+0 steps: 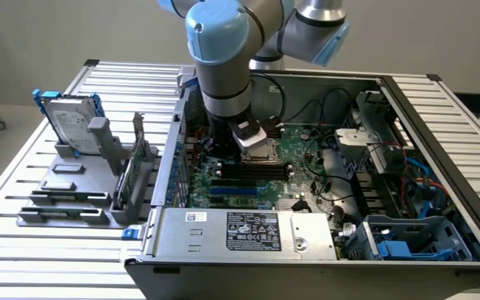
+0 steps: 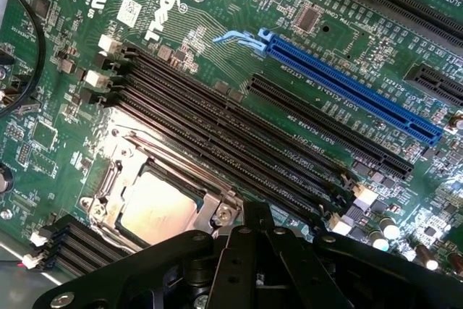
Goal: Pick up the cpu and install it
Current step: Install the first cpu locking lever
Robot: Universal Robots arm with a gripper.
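Landmark: green board (image 1: 307, 162) inside the open computer case (image 1: 440, 206).
Chip: the cpu (image 2: 155, 211) lay flat in the metal-framed socket (image 2: 119, 179) on the board, beside the black memory slots (image 2: 239, 146).
Tool: gripper (image 2: 253, 233) hung just above the socket's edge, fingers pressed together, nothing between them.
Arm: reached down into the case over the board (image 1: 223, 75).
Blue slot: long connector (image 2: 354, 95) lay beyond the memory slots.
Outside the case: hard drive (image 1: 72, 125) stood upright in a grey rack (image 1: 65, 187).
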